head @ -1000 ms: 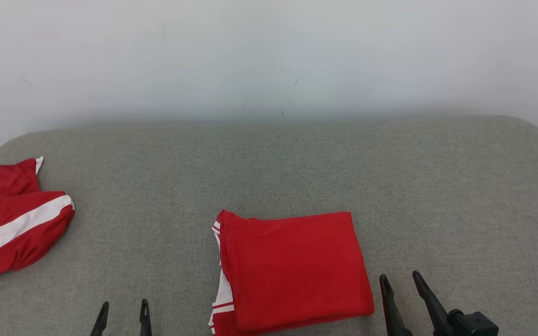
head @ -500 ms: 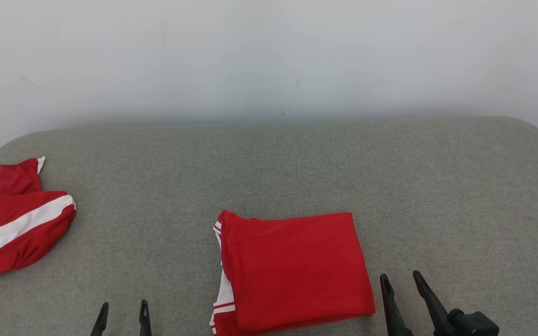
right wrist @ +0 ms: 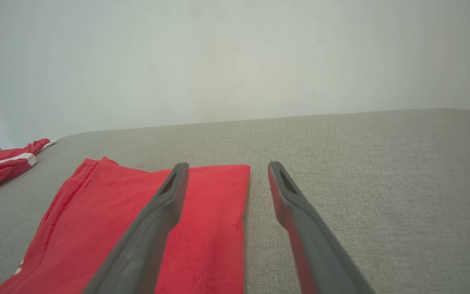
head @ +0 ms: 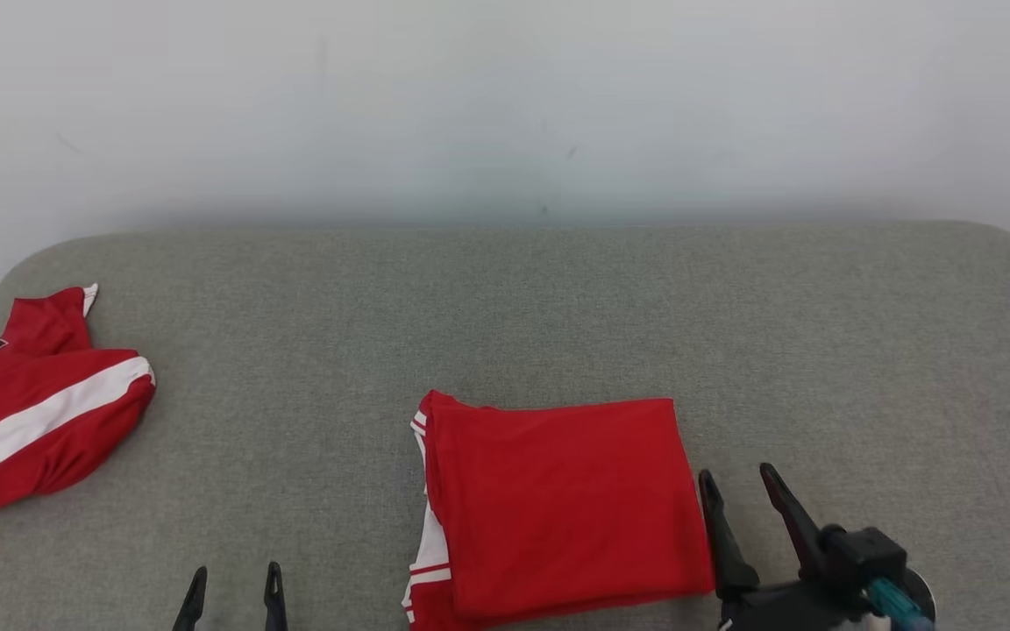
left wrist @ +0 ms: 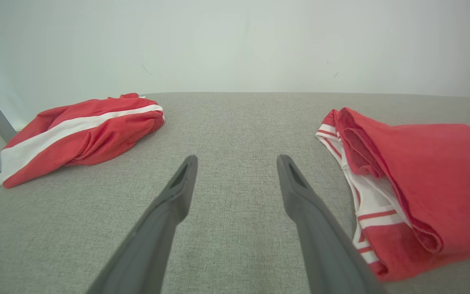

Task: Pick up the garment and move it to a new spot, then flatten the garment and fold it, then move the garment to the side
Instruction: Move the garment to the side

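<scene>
Grey fabric covers the table (head: 505, 298) below a pale wall (head: 505, 96). Over the last second the right gripper (head: 736, 471), spread wide and empty, has crept toward 12 o'clock beside the folded red garment (head: 562, 504), which lies at 6 o'clock. The left gripper (head: 236, 568) at 7 o'clock also gapes empty. The left wrist view shows the garment's white-striped layered edge. A striped red garment (head: 40, 407) lies at 9 o'clock.

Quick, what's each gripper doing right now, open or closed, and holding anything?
Left gripper: open, holding nothing.
Right gripper: open, holding nothing, next to the folded garment.
</scene>
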